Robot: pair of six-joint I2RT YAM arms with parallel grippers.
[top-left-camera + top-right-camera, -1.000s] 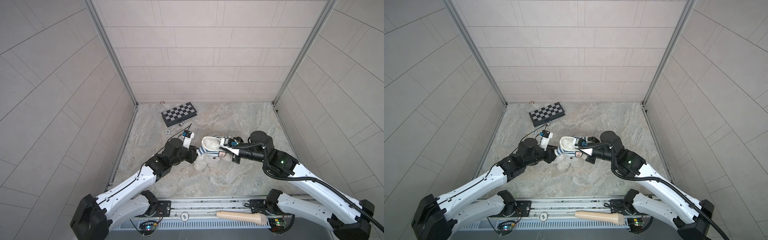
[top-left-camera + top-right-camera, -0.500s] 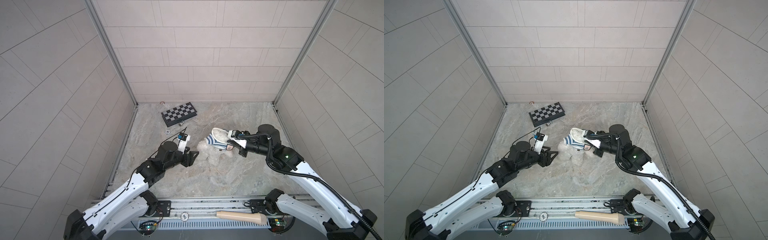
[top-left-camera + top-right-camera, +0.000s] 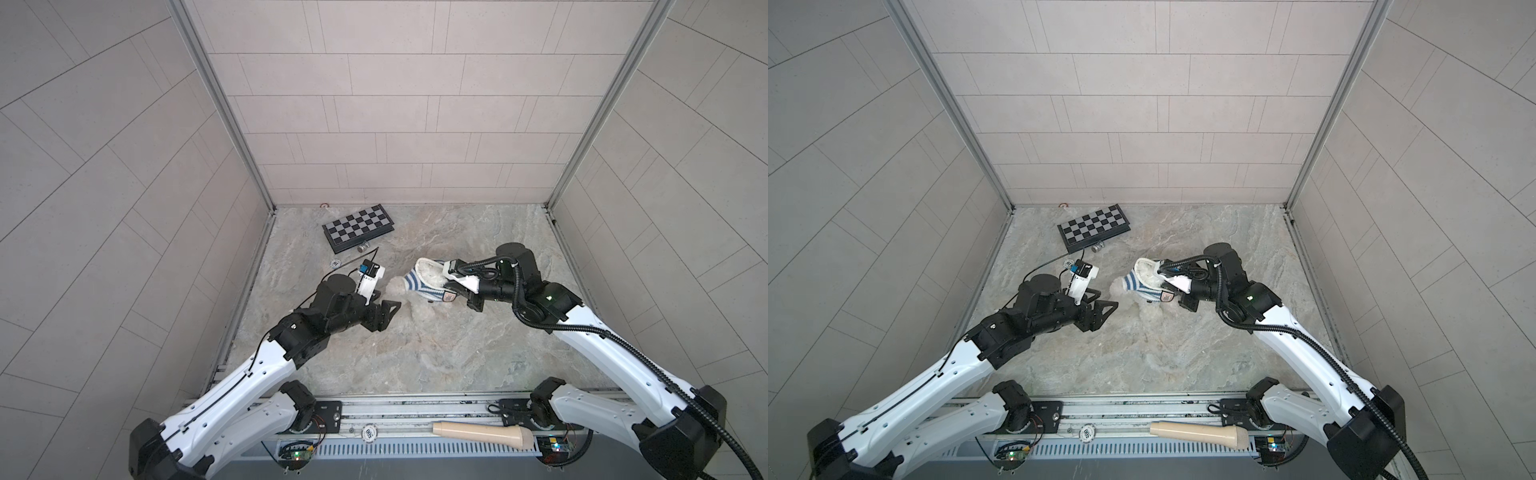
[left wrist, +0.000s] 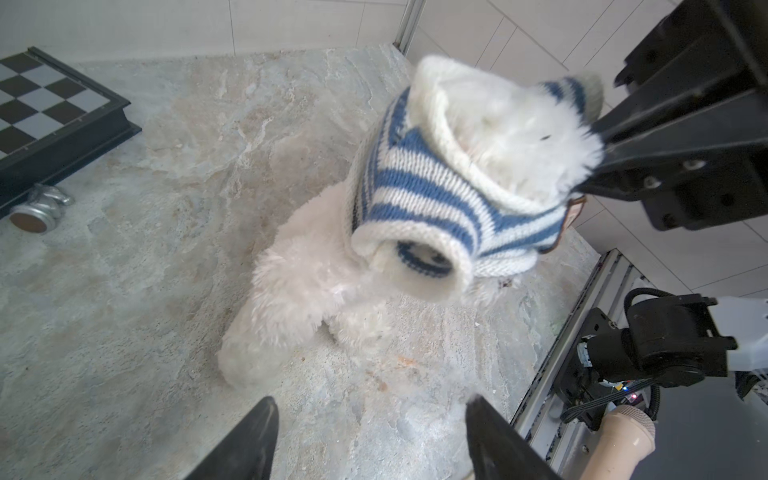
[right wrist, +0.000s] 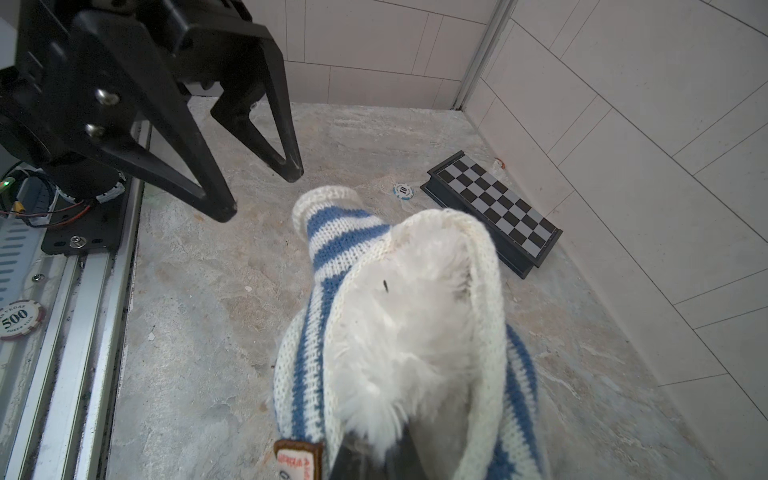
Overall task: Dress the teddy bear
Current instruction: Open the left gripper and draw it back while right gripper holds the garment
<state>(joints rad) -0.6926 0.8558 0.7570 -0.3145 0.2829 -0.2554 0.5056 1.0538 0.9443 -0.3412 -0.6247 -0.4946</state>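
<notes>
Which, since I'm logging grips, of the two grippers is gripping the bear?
The right gripper: its jaws are pinched shut on fur of the teddy bear inside the striped sweater. The left gripper hangs open, touching nothing.

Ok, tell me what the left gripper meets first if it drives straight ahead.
Probably a leg of the bear, lying on the table straight ahead of the left gripper, fingers open; depth is unclear.
</notes>
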